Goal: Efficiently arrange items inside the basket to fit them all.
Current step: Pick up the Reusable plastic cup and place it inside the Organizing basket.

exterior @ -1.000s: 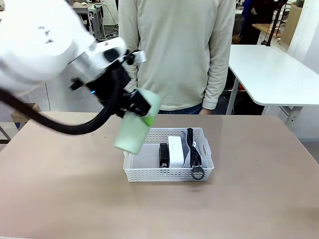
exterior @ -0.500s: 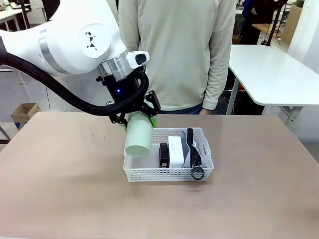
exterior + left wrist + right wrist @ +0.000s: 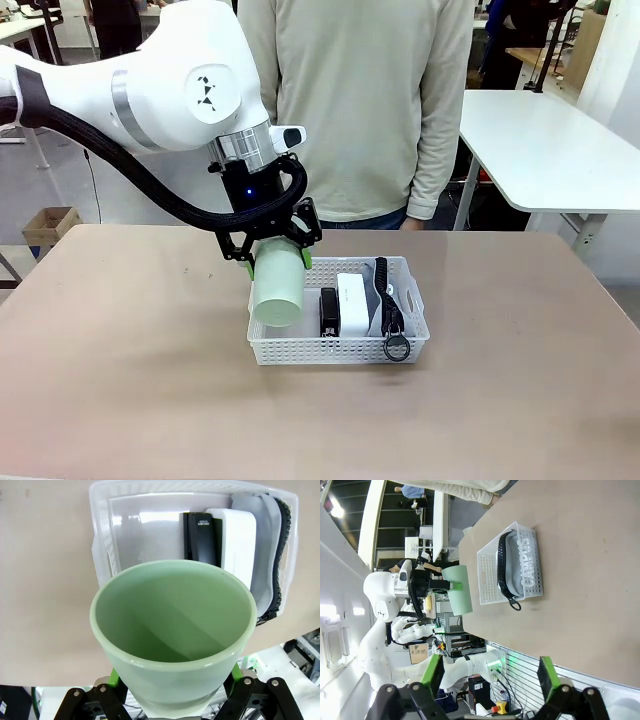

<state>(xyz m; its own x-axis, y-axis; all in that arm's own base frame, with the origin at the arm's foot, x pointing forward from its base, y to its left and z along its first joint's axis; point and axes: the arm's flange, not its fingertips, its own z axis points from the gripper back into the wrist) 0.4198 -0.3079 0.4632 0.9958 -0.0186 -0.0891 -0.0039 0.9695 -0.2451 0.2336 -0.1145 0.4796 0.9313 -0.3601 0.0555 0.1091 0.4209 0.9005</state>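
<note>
basket's [image 3: 338,348] left half bare, pale green cup [image 3: 277,288] hanging over it, stapler [image 3: 328,310] bordering the gap

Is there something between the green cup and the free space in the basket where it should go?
Nothing visible blocks it. The left hand holds the cup over the bare left part of the basket; the stapler, white box and pouch sit to the right.

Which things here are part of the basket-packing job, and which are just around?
Part of the job:
- basket
- green cup, held by the left gripper over the basket's free end
- black stapler
- white box
- grey pouch

Just around:
- white side table
- cardboard box on the floor
</note>
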